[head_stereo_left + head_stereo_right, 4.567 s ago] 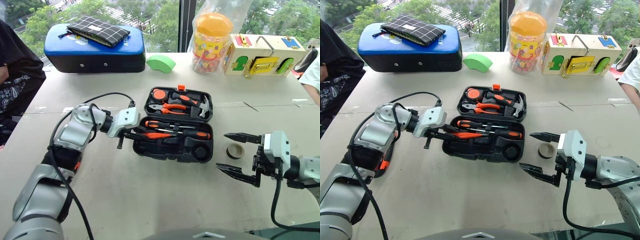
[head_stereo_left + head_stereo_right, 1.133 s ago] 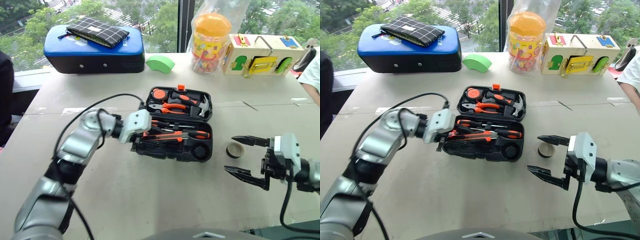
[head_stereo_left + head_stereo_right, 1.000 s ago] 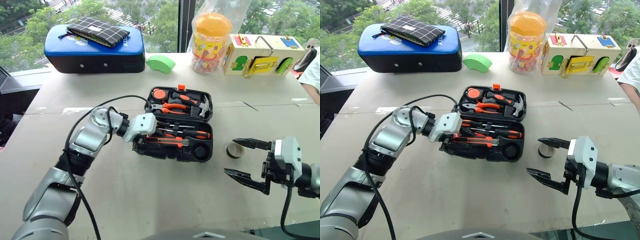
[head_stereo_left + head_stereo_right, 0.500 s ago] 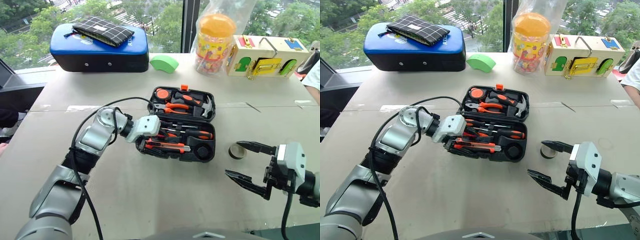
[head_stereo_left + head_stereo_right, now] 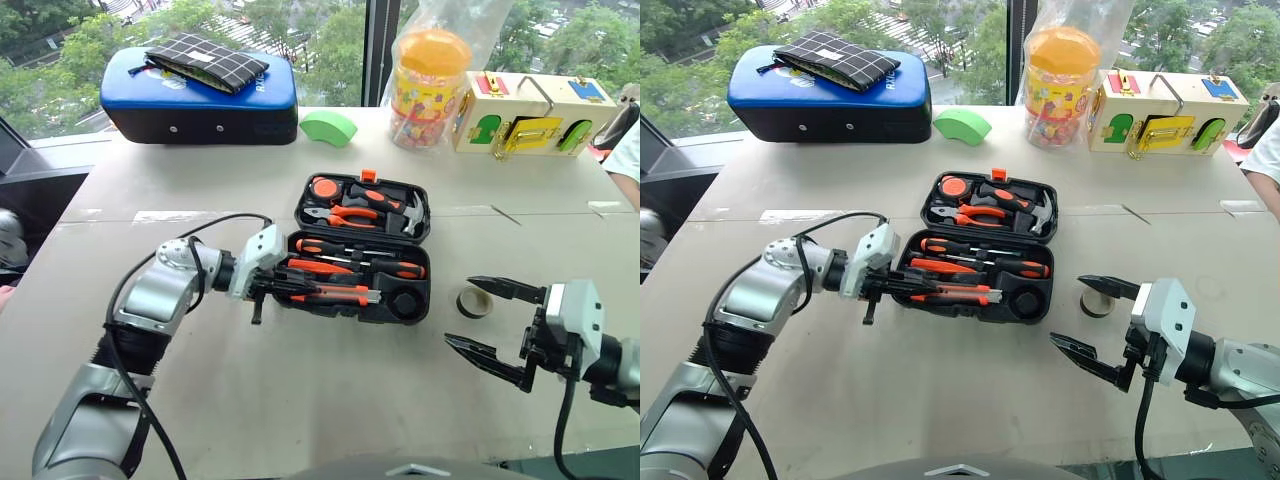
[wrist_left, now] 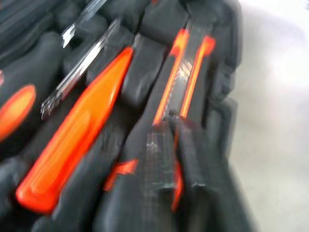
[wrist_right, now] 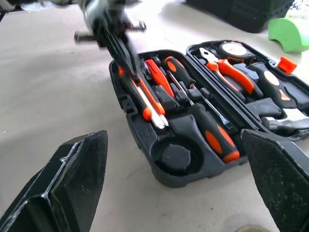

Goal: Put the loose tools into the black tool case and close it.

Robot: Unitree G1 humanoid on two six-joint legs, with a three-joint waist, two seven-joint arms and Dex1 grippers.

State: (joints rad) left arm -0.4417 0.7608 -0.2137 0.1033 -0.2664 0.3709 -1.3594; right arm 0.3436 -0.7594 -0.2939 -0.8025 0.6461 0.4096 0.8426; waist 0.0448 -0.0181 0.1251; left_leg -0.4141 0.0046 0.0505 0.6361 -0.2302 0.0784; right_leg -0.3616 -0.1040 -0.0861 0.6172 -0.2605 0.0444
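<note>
The black tool case (image 5: 362, 248) lies open near the middle of the table (image 5: 300, 400), its lid half on the far side holding pliers (image 5: 345, 212), a hammer and a tape measure, and its near half holding two screwdrivers (image 5: 360, 247) and a slim orange tool (image 5: 318, 267). A flat orange-and-black tool (image 5: 335, 293) lies along the near edge of that half. The left tool (image 5: 268, 290) sits at the case's left end with its fingers together, their tips on or just over the end of that flat tool; whether it is pinched or only pressed cannot be told from here. The right tool (image 5: 1092, 320) hangs with its fingers wide apart and empty, just in front of the small tape roll (image 5: 1095, 301), which rests on the table to the right of the case, near but not touching it.

The step in hand looks like seating the flat tool in its recess. A gentle push down along its length should do, keeping the closed fingertips low so the case does not slide. The round recess (image 7: 176, 157) at the near right corner is empty and seems meant for the roll. That roll must go in, and every tool must lie flush, before the lid is folded down to the orange latch (image 5: 364, 175).
</note>
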